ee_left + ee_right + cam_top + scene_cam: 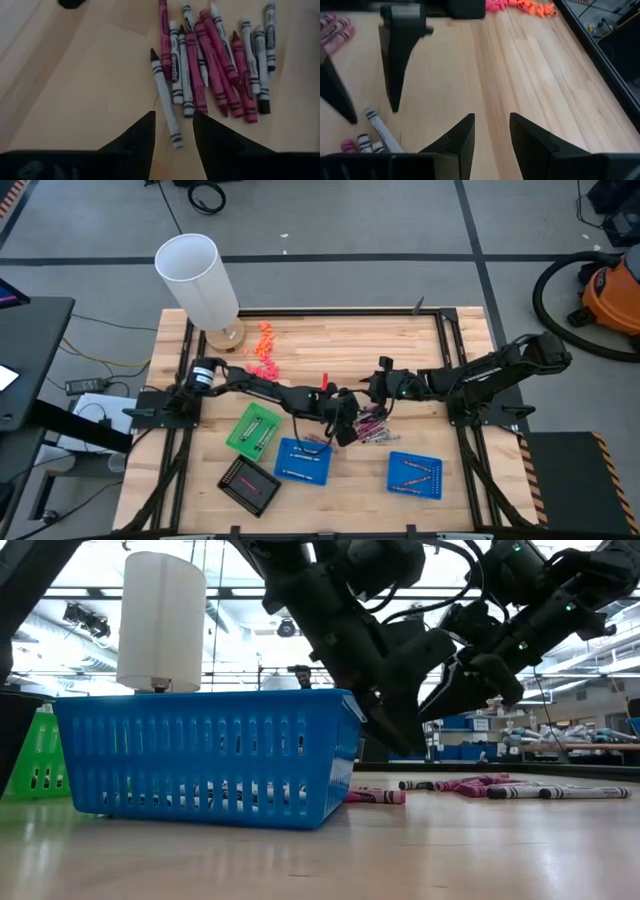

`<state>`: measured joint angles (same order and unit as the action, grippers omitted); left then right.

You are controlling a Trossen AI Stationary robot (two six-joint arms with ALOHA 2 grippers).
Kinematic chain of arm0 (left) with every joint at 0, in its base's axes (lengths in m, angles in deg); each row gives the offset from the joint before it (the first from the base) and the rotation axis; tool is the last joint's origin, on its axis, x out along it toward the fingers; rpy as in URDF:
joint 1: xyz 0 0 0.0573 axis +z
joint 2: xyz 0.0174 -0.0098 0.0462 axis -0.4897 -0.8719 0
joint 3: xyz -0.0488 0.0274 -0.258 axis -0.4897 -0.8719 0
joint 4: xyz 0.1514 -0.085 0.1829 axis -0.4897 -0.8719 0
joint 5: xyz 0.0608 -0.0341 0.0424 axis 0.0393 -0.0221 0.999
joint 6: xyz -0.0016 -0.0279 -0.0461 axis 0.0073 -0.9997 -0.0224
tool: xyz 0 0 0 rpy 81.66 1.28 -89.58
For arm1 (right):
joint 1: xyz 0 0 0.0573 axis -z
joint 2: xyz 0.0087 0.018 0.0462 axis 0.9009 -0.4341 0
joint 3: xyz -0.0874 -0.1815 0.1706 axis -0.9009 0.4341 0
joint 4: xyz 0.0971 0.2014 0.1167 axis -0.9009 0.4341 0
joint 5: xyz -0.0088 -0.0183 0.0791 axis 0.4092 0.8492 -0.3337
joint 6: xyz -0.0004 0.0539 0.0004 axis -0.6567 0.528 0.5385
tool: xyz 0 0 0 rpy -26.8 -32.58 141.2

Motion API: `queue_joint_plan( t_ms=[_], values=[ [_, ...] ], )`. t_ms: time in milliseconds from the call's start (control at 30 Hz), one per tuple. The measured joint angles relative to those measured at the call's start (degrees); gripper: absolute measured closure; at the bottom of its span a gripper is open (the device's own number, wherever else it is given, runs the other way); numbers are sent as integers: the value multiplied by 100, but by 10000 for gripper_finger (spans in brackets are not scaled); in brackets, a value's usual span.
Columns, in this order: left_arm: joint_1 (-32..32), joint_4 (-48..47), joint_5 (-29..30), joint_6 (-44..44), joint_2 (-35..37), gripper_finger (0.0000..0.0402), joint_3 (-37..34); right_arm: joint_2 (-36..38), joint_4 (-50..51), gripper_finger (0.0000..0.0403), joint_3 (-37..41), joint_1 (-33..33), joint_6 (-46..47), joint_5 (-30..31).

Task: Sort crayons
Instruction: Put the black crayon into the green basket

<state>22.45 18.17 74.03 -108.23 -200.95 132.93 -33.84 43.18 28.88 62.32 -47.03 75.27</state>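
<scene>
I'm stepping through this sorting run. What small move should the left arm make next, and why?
Probably lower the left gripper and close: its open fingers straddle the end of a grey crayon lying at the edge of the crayon pile, nothing is held yet, and the right gripper hangs over bare wood.

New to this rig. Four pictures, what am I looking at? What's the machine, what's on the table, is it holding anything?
Two dark robot arms work at a wooden table. One picture looks down from above, one sits at tabletop height, and two come from cameras on the arms' wrists. The left gripper hangs over a pile of crayons, jaws open around the end of a grey one, not closed on it. The right gripper waits beside it, jaws open, over bare wood. It holds nothing. Also there: two blue trays, a green tray, a black tray.
</scene>
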Motion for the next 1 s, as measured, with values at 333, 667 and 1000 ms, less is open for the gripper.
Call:
queue_joint_plan(
  t_ms=[333,667,1000],
  values=[
    [-237,76,481,30,-244,260,-7,-61,-83,271,-2,2,27,-24],
    [-289,159,687,138,-426,260,-5,-61,-20,271,-2,2,79,-24],
    [-115,-33,633,33,-413,359,-5,-61,48,271,-4,0,70,-24]
  ],
)
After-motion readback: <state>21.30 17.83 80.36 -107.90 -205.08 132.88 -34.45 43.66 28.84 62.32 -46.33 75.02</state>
